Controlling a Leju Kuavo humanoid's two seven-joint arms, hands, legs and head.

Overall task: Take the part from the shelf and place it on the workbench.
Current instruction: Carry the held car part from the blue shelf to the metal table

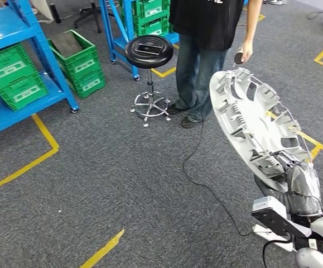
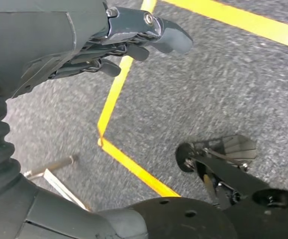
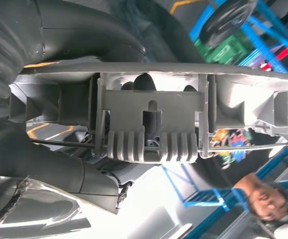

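The part is a round silver-grey wheel cover with ribbed inner clips, held up at the right over the carpet. My right hand grips its lower rim. Up close, the cover's ribbed inner rim lies clamped between the thick thumb and the darker fingers. My left hand hangs over the grey floor, its fingers stretched out close together and holding nothing.
A person in a black top and jeans stands just beyond the cover, holding a small dark object. A black stool stands on the carpet. Blue shelves with green crates line the back left. A black cable crosses the floor.
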